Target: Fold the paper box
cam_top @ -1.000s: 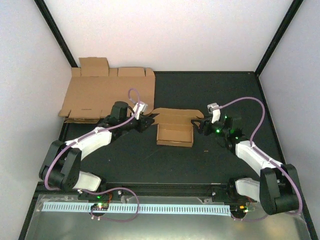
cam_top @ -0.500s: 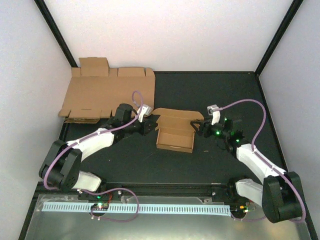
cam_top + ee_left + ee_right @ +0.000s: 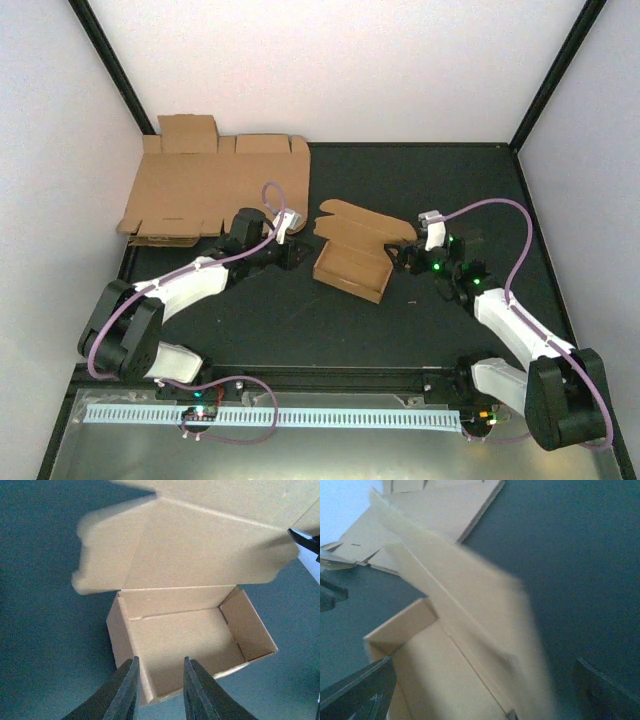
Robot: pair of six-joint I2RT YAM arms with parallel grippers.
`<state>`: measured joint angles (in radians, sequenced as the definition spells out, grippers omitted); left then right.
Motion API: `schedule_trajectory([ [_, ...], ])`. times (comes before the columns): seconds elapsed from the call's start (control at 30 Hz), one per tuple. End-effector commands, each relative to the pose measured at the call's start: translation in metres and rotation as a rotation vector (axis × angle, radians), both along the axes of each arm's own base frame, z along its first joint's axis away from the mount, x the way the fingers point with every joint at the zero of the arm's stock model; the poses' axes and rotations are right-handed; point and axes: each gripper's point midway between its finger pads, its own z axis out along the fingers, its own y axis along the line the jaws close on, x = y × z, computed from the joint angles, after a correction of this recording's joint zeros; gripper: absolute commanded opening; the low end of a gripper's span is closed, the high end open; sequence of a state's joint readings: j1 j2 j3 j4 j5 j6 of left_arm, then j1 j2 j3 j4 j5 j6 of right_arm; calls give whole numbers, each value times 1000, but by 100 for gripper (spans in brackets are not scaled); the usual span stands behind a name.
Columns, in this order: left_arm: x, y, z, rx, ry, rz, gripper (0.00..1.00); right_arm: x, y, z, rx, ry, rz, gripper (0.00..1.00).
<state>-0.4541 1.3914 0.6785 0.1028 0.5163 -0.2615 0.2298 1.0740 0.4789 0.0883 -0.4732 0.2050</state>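
The paper box (image 3: 350, 265) is a small open brown tray on the black mat, turned at an angle, with its lid flap (image 3: 357, 221) raised behind it. My left gripper (image 3: 299, 254) is open at the box's left end. In the left wrist view the box (image 3: 185, 640) lies just past the fingers (image 3: 127, 692), and its near left corner sits between the tips of the left gripper (image 3: 159, 680). My right gripper (image 3: 400, 256) is wide open at the box's right end. In the right wrist view the box's wall and blurred lid (image 3: 470, 610) fill the gap of the right gripper (image 3: 485, 662).
A larger flat brown cardboard sheet (image 3: 215, 185) lies at the back left, partly off the mat, and shows in the right wrist view (image 3: 445, 500). White walls and black frame posts enclose the table. A perforated pale strip (image 3: 270, 415) runs along the near edge.
The box has turned so its right end sits nearer, and its lid flap has turned with it. Both grippers shifted slightly with it at the box's ends.
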Motion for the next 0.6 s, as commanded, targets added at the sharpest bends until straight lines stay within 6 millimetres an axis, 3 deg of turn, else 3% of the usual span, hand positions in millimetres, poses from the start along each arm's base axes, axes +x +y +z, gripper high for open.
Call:
schedule_trajectory([
  [0.0, 5, -1, 3, 18, -37, 6, 28, 9, -13, 0, -59, -20, -78, 99],
  [0.37, 13, 14, 9, 81, -98, 63, 47, 7, -28, 19, -95, -114, -148, 99],
  [0.57, 25, 20, 17, 78, -147, 66, 68, 5, -27, 13, -84, -76, -144, 100],
])
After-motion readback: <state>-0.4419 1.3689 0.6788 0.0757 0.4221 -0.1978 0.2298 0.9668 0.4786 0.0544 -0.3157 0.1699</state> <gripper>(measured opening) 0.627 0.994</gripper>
